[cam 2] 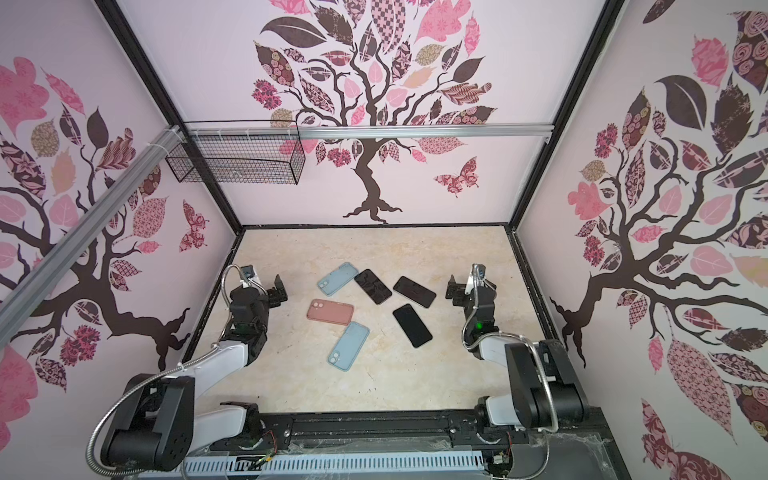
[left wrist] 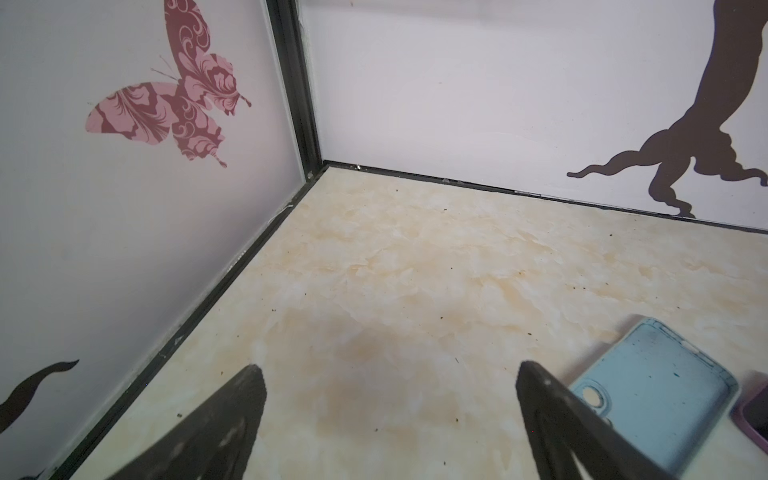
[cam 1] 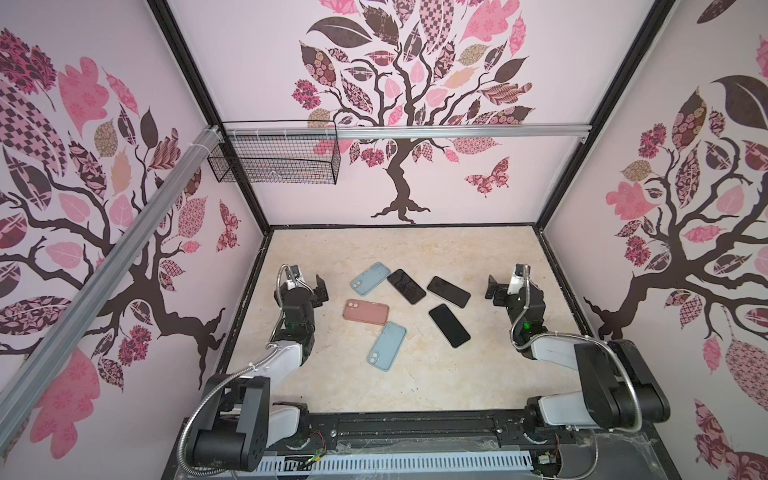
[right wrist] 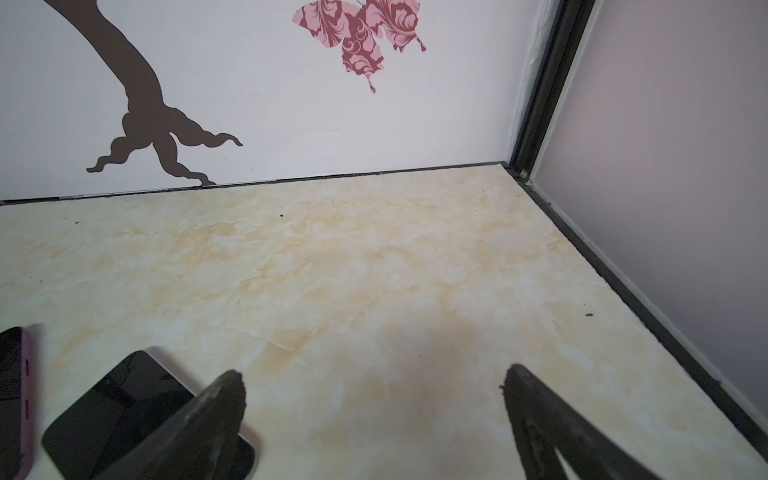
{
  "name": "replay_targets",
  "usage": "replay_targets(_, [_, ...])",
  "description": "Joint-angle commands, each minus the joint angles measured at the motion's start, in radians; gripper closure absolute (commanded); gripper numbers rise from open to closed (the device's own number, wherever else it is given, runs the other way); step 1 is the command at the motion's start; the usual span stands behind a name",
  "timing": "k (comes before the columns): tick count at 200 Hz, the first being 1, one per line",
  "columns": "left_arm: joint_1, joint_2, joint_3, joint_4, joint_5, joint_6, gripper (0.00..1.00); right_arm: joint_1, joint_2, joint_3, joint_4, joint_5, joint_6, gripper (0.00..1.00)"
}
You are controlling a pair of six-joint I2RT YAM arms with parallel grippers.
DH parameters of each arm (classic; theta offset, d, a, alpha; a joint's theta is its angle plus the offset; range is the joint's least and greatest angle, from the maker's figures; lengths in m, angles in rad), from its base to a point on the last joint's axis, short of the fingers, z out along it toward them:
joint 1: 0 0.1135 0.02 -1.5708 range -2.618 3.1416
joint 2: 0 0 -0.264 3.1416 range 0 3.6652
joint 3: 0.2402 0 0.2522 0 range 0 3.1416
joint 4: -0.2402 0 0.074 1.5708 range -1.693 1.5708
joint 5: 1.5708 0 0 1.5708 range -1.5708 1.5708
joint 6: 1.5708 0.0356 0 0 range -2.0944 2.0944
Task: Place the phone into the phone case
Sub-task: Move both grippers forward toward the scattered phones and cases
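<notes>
Left claw is wide open and empty, hanging well above bare tabletop at the left edge of the cluster. The left wrist view shows the same: claw spread, nothing between the fingers. Right claw mirrors it on the right side, also fully spread and holding nothing; confirmed in the right wrist view.

Step in hand, my read: pre-grasp, nothing picked or seated yet.

Layout outward from the left claw, in both top views:
- far blue case, nearest it and also visible past its finger
- pink case
- near blue case, corner touching or almost touching the pink one

Outward from the right claw:
- outer phone, closest, partly under its finger in the right wrist view
- near phone
- centre phone, just beside the far blue case

All three phones lie flat, dark face up, and none is in a case. I can't tell for sure which way up the cases lie.

Next move, as I see it: right claw takes the outer phone by its long edges and left claw pins the far blue case. A flat phone gives little edge to grab, so it will probably need tilting or sliding first.
</notes>
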Motion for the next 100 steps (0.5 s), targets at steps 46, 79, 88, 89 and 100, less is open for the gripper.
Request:
replay_targets(46, [-0.197,-0.093,0.307,-0.659,-0.077,-0.164,0.03,0.057,-0.191,0.251,-0.677,-0.069,0.078,0.00])
replay_targets(79, [-0.271,-0.182,0.283,-0.815,0.009,-0.214,0.03,0.059,-0.268,0.280,-0.762,-0.134,0.197,0.00])
replay_targets(88, [-0.287,-0.201,0.268,-0.845,0.038,-0.231,0.03,0.059,-0.274,0.305,-0.806,-0.141,0.213,0.00])
replay_targets(89, [-0.288,-0.202,0.267,-0.848,0.042,-0.232,0.03,0.059,-0.274,0.307,-0.810,-0.142,0.214,0.00])
replay_targets(100, [-0.304,-0.218,0.254,-0.880,0.088,-0.248,0.04,0.060,-0.275,0.344,-0.868,-0.155,0.224,0.00])
